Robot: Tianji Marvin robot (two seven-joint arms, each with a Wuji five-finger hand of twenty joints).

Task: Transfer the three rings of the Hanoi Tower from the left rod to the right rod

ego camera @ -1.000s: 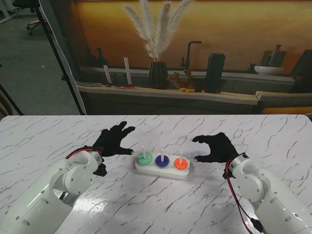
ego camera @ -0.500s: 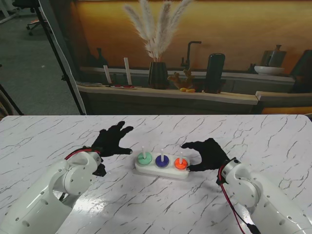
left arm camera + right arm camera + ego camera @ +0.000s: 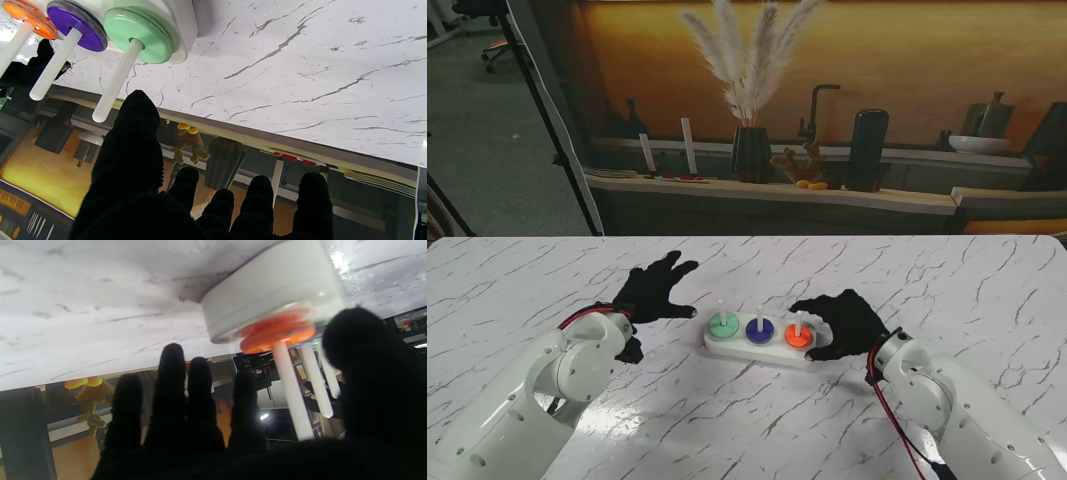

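Observation:
The white Hanoi base (image 3: 758, 347) carries three white rods. A green ring (image 3: 721, 325) (image 3: 137, 34) sits on the left rod, a purple ring (image 3: 759, 331) (image 3: 77, 25) on the middle one, an orange ring (image 3: 798, 336) (image 3: 277, 331) on the right one. My right hand (image 3: 845, 323) is open, fingers curved round the right end of the base, thumb nearest me, fingertips past the right rod (image 3: 291, 392); it holds nothing. My left hand (image 3: 655, 288) is open, fingers spread, a little left of the base, apart from it.
The white marble table (image 3: 907, 270) stretches out on all sides of the base. Behind its far edge runs a counter with a dark vase of pampas grass (image 3: 749, 152), a black cylinder (image 3: 867, 148) and small ornaments.
My right hand has moved left from open table to the right end of the base, closing in on the orange ring's rod. The left hand has shifted only slightly.

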